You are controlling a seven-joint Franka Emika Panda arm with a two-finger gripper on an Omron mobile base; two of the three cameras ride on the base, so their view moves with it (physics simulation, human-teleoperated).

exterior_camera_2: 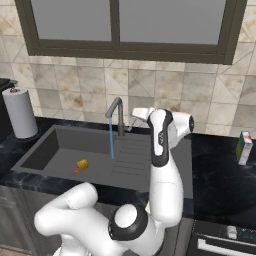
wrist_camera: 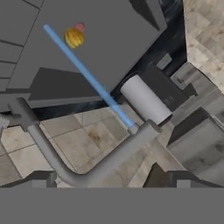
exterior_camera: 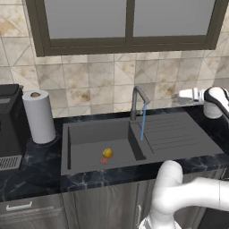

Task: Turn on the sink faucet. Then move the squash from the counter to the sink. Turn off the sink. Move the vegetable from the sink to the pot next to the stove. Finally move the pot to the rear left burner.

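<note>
The sink faucet (exterior_camera: pixel 138 101) (exterior_camera_2: pixel 118 114) stands behind the sink (exterior_camera: pixel 89 134) (exterior_camera_2: pixel 50 150), and a blue stream of water (exterior_camera: pixel 143 121) (exterior_camera_2: pixel 111 140) runs from its spout. The yellow squash (exterior_camera: pixel 107 153) (exterior_camera_2: pixel 83 163) (wrist_camera: pixel 74 37) lies on the basin floor beside the red drain mark (exterior_camera: pixel 103 160). My gripper (exterior_camera_2: pixel 136 114) (exterior_camera: pixel 187 95) hovers open just right of the faucet, at spout height, holding nothing. In the hand view the faucet's bent spout (wrist_camera: pixel 100 164) crosses close in front of my open fingertips (wrist_camera: pixel 41 179). The pot is out of view.
A paper towel roll (exterior_camera: pixel 39 115) (exterior_camera_2: pixel 20 119) (wrist_camera: pixel 144 100) stands left of the sink, next to a black appliance (exterior_camera: pixel 10 125). A small carton (exterior_camera_2: pixel 244 147) sits on the black counter (exterior_camera_2: pixel 215 170) at the right. The tiled wall and a window rise behind the faucet.
</note>
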